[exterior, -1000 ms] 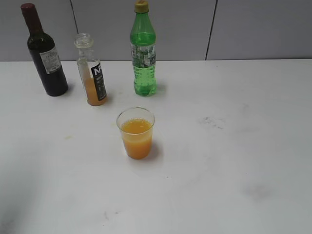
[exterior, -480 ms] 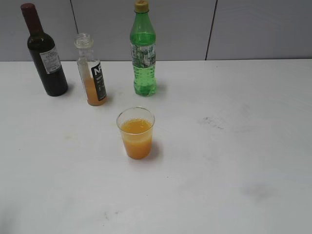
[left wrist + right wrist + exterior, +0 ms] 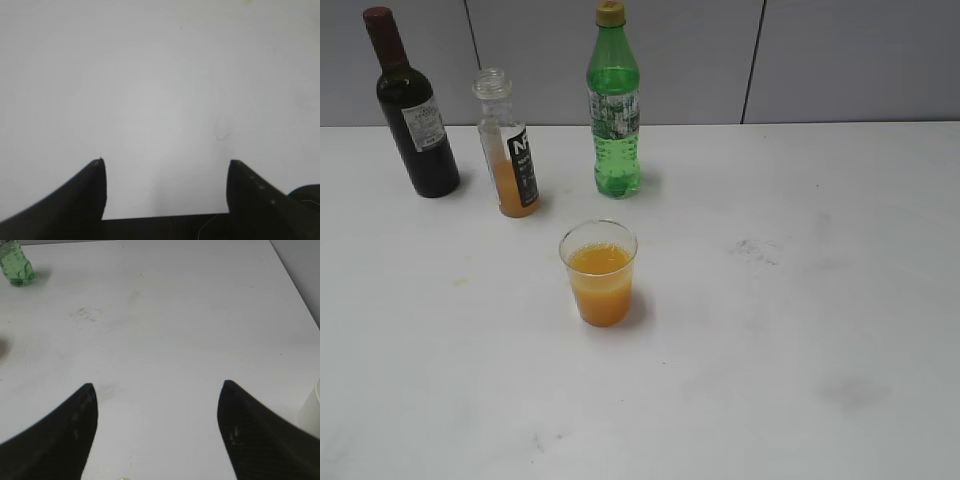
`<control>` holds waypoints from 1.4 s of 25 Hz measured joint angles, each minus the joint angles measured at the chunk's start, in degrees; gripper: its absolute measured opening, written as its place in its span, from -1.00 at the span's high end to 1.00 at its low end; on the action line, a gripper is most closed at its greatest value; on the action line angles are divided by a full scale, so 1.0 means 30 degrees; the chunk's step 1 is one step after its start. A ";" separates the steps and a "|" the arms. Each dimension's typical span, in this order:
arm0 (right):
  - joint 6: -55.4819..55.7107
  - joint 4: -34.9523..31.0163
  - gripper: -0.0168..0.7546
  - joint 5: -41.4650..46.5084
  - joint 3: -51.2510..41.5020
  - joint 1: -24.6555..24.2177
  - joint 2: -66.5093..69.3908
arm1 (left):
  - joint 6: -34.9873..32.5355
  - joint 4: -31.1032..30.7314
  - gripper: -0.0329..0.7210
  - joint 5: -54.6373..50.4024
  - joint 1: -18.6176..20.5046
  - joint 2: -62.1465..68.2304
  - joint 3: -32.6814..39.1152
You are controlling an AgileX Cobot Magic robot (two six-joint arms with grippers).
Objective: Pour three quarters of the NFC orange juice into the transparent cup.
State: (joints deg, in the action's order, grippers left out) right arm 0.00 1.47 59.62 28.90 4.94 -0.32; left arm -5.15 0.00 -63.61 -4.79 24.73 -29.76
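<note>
From my exterior view neither arm shows. The juice bottle (image 3: 508,150) label reads only partly, turned away. In my right wrist view, the green bottle (image 3: 16,267) is cut off at the top edge, and a pale object (image 3: 311,407) at the right edge is too cropped to identify.

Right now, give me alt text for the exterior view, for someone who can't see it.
A transparent cup mostly full of orange juice stands on a white table. Behind it stand a dark wine bottle, the capless NFC orange juice bottle holding a little juice, and a green bottle. No robot arm shows.
</note>
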 joint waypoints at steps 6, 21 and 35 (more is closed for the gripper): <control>0.0000 0.0000 -0.53 0.0000 0.0000 0.0000 0.0000 | 0.0000 0.0163 -0.61 0.0176 0.0000 -0.2359 0.0433; 0.0000 0.0000 -0.53 0.0000 0.0000 0.0000 0.0000 | 0.0000 0.0442 -0.59 0.0311 0.0000 -0.8059 0.0675; 0.0000 0.0000 -0.53 -0.0020 0.0000 0.0000 0.0000 | 0.0000 0.0460 -0.54 0.0293 0.0000 -0.8349 0.0675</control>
State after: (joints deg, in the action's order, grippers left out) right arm 0.00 1.47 59.56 28.90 4.94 -0.32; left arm -5.15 1.38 -62.73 -4.79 -0.32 -27.74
